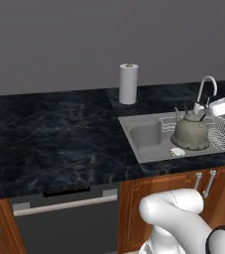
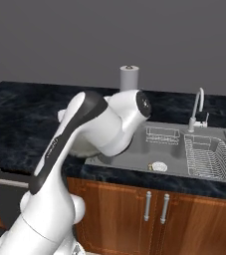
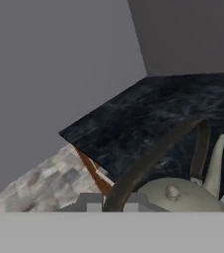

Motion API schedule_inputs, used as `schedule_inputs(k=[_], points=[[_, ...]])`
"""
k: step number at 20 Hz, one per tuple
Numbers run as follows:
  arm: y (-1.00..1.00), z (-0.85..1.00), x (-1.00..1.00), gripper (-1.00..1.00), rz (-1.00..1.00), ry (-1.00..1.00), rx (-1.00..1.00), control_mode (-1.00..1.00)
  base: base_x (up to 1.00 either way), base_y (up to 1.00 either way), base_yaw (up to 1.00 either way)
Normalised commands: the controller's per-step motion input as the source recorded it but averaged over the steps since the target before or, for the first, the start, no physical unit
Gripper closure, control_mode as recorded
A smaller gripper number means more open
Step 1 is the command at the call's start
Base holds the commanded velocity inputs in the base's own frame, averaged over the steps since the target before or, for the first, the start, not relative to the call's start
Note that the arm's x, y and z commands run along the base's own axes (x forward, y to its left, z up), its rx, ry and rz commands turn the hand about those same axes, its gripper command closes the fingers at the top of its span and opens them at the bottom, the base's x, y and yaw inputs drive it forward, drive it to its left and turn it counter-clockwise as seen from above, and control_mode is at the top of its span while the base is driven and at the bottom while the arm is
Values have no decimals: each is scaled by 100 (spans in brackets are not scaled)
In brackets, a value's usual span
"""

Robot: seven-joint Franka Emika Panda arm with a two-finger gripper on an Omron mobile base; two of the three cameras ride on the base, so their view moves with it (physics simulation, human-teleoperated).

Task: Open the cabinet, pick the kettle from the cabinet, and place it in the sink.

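Kettle [image 1: 191, 132], lower right, in the air: your gripper [image 3: 114, 206] fingers clamp its handle; releasing now risks tipping.

Flat, even light — soft, low-resolution

A glossy white arm [image 2: 92, 129] of rounded, bulbous links is seen, with black joint bands and dark caps.
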Motion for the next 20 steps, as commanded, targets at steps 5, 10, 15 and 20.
schedule_inputs(k=[5, 10, 15, 20], points=[[-3, -20, 24, 100, 0, -13, -17, -100, 0, 0, 0], [-9, -19, 23, 100, 0, -14, -12, -100, 0, 0, 0], [-14, -18, 21, 100, 0, -9, -5, -100, 0, 0, 0], [-15, -19, 21, 100, 0, -4, -3, -100, 0, 0, 0]])
